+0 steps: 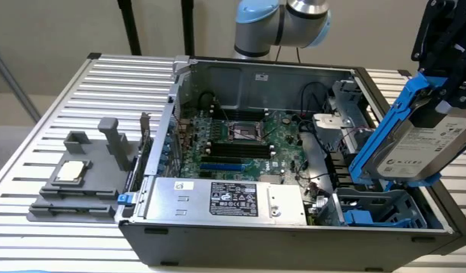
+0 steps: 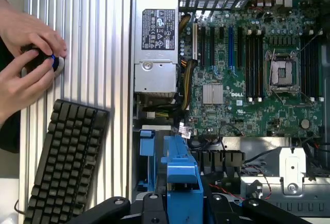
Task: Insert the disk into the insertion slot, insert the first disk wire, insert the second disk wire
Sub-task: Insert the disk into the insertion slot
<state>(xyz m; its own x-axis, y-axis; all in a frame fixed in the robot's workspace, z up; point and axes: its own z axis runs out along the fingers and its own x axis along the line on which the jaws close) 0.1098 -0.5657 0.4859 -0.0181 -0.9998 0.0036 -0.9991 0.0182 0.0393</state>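
The disk [image 1: 426,145], a silver-grey drive with a white label in a bright blue carrier, hangs tilted above the open computer case's corner at the exterior view's right. My gripper [image 1: 448,85] is shut on it from above. In the wrist view the blue carrier [image 2: 181,177] sits between my black fingers [image 2: 111,206]. Below the disk lies the insertion slot [image 1: 377,209], a grey cage with blue rails, with nothing in it; its blue rail [image 2: 147,149] appears beside the carrier. Thin cables [image 2: 232,188] run near the cage; I cannot tell which are the disk wires.
Inside the case lie the motherboard [image 1: 241,142] and a silver box with a black label [image 1: 233,199]. A grey fixture [image 1: 74,182] holding a chip stands on the slatted table. A black keyboard [image 2: 67,157] and a person's hands [image 2: 26,64] lie left of the case in the wrist view.
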